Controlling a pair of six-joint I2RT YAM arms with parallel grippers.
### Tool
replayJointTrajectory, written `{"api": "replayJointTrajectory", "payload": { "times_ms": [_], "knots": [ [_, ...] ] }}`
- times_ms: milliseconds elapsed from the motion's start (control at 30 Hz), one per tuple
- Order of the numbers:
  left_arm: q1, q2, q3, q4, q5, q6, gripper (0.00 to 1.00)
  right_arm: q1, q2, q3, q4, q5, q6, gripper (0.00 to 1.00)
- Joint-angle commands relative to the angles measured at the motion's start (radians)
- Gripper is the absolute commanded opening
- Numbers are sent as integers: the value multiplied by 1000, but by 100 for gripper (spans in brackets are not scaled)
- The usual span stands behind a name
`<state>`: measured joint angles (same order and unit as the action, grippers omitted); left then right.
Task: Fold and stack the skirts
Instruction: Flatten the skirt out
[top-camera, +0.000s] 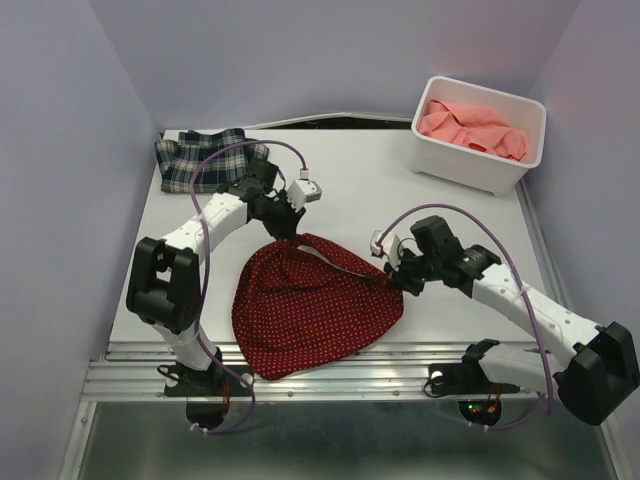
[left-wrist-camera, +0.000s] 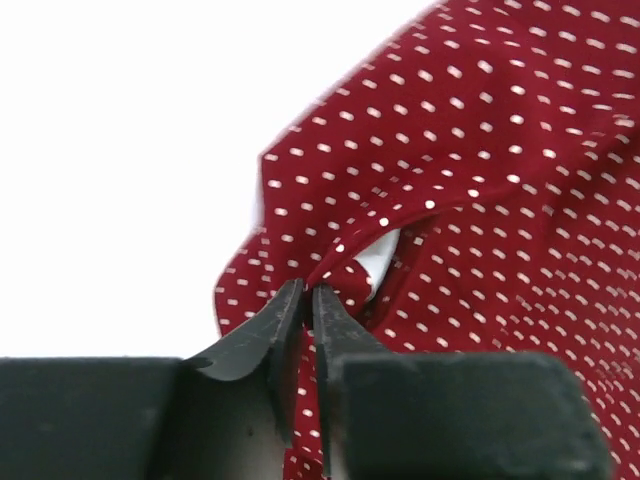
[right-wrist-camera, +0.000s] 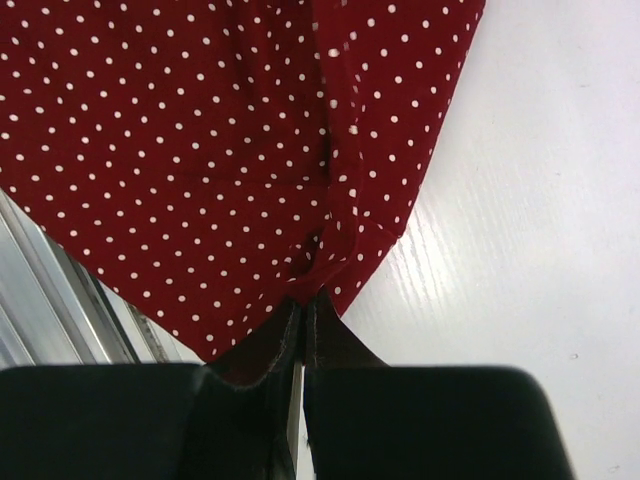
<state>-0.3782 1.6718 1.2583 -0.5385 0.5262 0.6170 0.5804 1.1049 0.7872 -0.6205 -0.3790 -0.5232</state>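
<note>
The dark red dotted skirt (top-camera: 310, 310) lies spread on the table near the front edge. My left gripper (top-camera: 284, 236) is shut on its far corner; the left wrist view shows the cloth (left-wrist-camera: 480, 200) pinched between the jaws of the left gripper (left-wrist-camera: 308, 292). My right gripper (top-camera: 398, 276) is shut on the skirt's right corner, seen in the right wrist view (right-wrist-camera: 200, 150) with the right gripper (right-wrist-camera: 303, 305) clamping the edge. The plaid skirt (top-camera: 205, 155) lies folded at the far left. The salmon-pink skirt (top-camera: 470, 125) lies crumpled in the bin.
A white plastic bin (top-camera: 470, 165) stands at the far right corner. The table's metal front rail (top-camera: 330, 375) runs just below the red skirt. Purple walls close in both sides.
</note>
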Motion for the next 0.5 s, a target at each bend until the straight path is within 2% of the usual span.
{"api": "replayJointTrajectory", "payload": {
  "times_ms": [0, 67, 200, 233, 267, 300, 467],
  "knots": [
    [4, -63, -60, 149, -95, -120, 27, -7, -2, 6, 41, -52, 52, 1],
    [4, -75, -86, 178, -115, -126, 31, -7, 6, 18, 41, -69, 72, 1],
    [12, -156, -141, 184, -68, -48, 39, -7, 19, 40, 53, -75, 103, 1],
    [19, -181, -169, 193, -21, -27, 49, -7, 23, 41, 68, -69, 115, 1],
    [25, -202, -184, 201, -3, -17, 51, -16, 32, 44, 74, -52, 133, 1],
    [31, -227, -198, 206, 11, -8, 63, -16, 39, 46, 79, -51, 144, 1],
    [56, -368, -270, 218, 83, 67, 66, -48, 105, 81, 102, -46, 219, 1]
  ]
}}
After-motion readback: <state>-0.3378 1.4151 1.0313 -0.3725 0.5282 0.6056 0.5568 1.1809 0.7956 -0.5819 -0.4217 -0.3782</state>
